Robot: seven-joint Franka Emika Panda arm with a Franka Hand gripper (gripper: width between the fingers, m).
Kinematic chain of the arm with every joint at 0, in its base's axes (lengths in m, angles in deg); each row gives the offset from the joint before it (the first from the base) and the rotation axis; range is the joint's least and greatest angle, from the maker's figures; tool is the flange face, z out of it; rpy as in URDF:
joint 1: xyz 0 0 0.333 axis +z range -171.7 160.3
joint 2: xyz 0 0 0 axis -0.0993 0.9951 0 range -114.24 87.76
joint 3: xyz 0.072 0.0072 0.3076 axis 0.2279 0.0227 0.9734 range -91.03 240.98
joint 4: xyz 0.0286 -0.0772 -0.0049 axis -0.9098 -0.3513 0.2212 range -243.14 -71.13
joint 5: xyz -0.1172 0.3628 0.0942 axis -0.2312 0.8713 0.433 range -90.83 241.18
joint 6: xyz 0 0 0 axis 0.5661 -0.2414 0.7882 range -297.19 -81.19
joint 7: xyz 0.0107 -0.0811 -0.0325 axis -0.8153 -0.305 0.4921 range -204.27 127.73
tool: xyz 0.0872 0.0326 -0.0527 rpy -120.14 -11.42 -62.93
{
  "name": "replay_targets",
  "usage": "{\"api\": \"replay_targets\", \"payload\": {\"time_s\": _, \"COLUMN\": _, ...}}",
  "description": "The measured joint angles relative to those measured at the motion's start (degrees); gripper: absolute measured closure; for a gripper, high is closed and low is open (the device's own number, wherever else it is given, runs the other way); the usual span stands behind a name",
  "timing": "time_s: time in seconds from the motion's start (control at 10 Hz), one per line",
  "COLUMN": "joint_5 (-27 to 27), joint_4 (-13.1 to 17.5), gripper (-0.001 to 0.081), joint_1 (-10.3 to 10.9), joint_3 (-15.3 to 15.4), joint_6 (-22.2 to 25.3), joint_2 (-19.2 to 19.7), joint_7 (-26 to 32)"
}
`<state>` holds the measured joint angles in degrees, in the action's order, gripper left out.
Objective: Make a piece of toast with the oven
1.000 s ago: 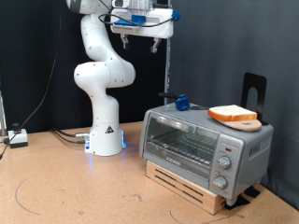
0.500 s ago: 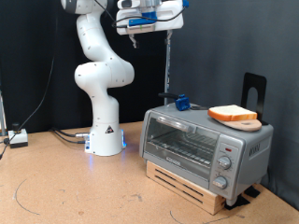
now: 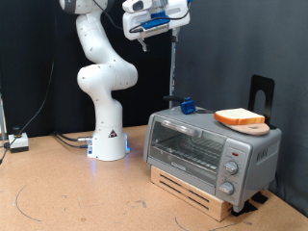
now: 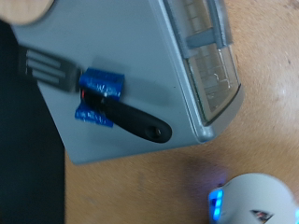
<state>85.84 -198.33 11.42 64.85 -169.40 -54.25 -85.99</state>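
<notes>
The piece of toast [image 3: 239, 116] lies on a round wooden board [image 3: 252, 127] on top of the silver oven [image 3: 210, 149], towards the exterior view's right. The oven's glass door is closed. My gripper [image 3: 156, 23] is high above the table near the exterior view's top, well above and left of the oven, and holds nothing. The wrist view looks down on the oven's grey top [image 4: 131, 47] and its glass door [image 4: 213, 67]. A tan edge shows at a corner of the wrist view [image 4: 23, 7]. The fingers do not show there.
A black spatula with blue tape lies on the oven's top [image 3: 185, 104], also seen in the wrist view [image 4: 117, 101]. The oven stands on a wooden pallet [image 3: 192, 189]. A black stand [image 3: 262, 91] rises behind. The white arm base [image 3: 108, 142] stands left, with cables [image 3: 17, 142] beyond.
The gripper has risen and shifted towards the exterior view's right, and the hand has tilted. The toast, the board and the oven have not moved.
</notes>
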Motion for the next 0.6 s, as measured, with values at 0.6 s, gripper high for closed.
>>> {"api": "replay_targets", "payload": {"time_s": 0.6, "joint_5": 7.4, "joint_4": -3.6, "gripper": -0.0001, "joint_1": 1.6, "joint_3": -0.6, "joint_6": -12.5, "joint_2": 0.7, "joint_7": 2.9}}
